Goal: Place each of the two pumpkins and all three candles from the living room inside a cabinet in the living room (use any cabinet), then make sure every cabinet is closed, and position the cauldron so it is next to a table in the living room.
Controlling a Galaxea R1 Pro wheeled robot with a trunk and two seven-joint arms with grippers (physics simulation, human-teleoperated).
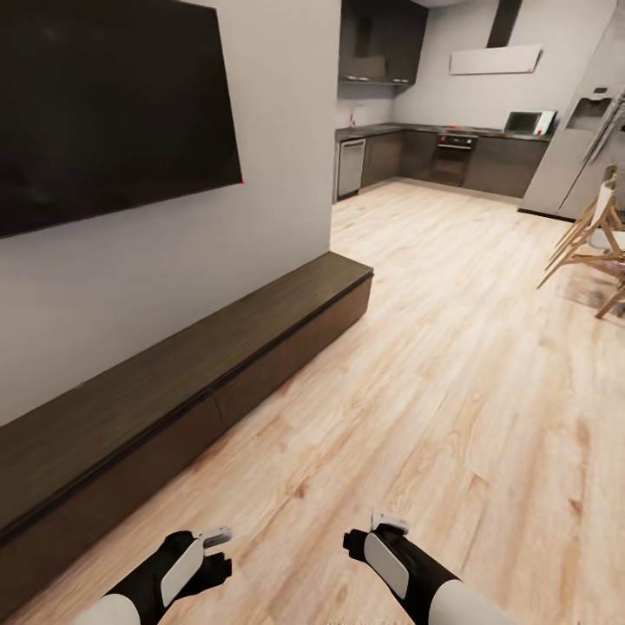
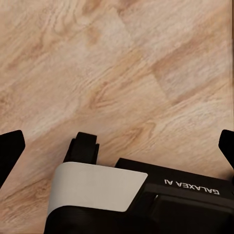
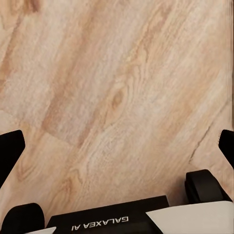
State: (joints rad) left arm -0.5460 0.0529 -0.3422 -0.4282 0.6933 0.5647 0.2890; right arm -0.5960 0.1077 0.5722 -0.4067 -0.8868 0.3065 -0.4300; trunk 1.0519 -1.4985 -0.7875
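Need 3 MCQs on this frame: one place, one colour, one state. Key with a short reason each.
1. Where does the cabinet stand?
A. along the wall under the dark screen
B. in the kitchen
C. beside the wooden chair

2. What colour is the cabinet?
A. white
B. dark brown
C. bright orange

3. How are the cabinet fronts?
A. one pulled out
B. all shut flush
C. one missing

Key:
1 A, its long body runs against the wall below the screen.
2 B, top and fronts are dark-brown wood against the light plank floor.
3 B, every front in the head view sits flush, nothing pulled out.

The left pincer and right pincer hang over the floor, empty.
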